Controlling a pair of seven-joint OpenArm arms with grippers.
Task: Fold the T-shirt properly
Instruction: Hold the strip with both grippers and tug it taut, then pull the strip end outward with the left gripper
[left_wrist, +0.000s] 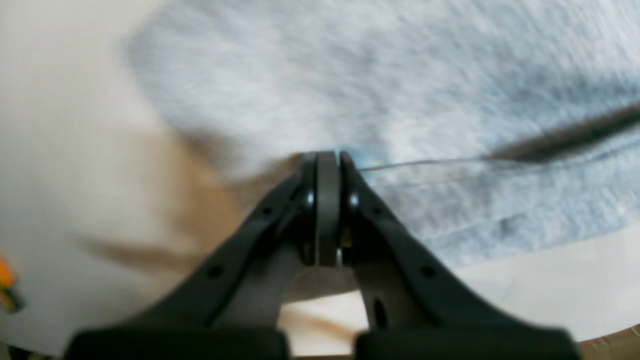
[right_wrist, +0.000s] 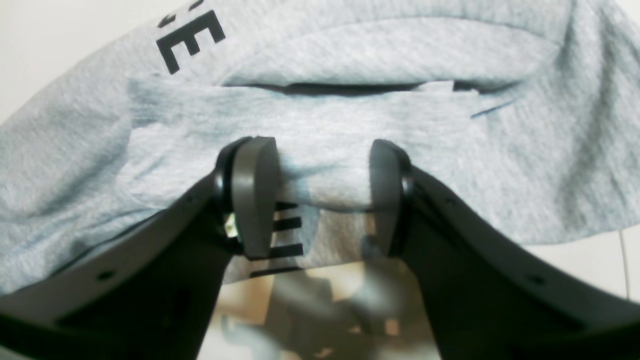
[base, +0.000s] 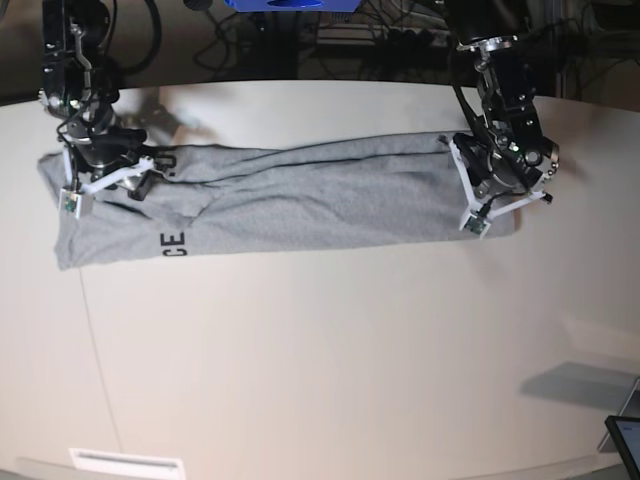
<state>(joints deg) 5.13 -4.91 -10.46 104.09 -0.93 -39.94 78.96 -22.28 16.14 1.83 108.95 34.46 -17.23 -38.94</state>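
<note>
The T-shirt (base: 300, 200) lies along the far side of the bench (base: 330, 350) as a long, narrow band, black lettering showing near its left end. My left claw (left_wrist: 327, 160) sits over the right end with its jaws pressed together; I cannot tell whether a thin edge of cloth is pinched between them. My right claw (right_wrist: 320, 195) stands half open over a folded edge at the left end, gripping nothing, likely readying the next fold. Nothing on the bench blocks either arm.
</note>
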